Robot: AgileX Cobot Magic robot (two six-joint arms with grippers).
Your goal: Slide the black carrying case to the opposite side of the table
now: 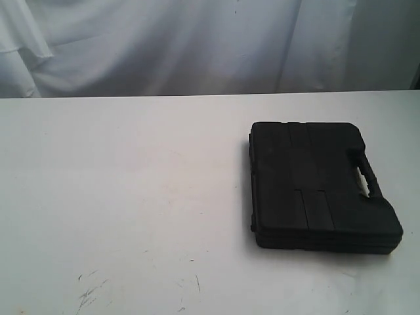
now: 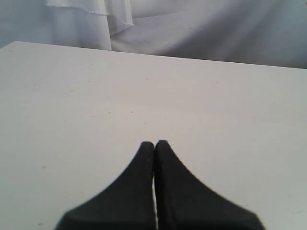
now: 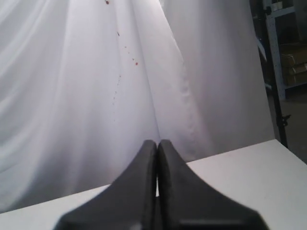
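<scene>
- Though nothing touches it, the black case (image 1: 315, 187) lies flat on the right side of the table (image 1: 131, 197), handle (image 1: 365, 172) facing right.
- The left gripper (image 2: 155, 143) has its jaws pressed together, empty, over bare tabletop.
- The right gripper (image 3: 157, 142) is likewise closed and empty, facing the white curtain (image 3: 72, 96).

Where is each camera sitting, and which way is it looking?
Exterior view: off the arms, looking down across the white table to the curtain; black case on the right; no robot part shows.
Left wrist view: on the left wrist, looking past the shut left gripper over the table to the curtain.
Right wrist view: on the right wrist, aimed higher past the shut right gripper, mostly at curtain.
Shared: all see table and curtain; only exterior sees the case.
</scene>
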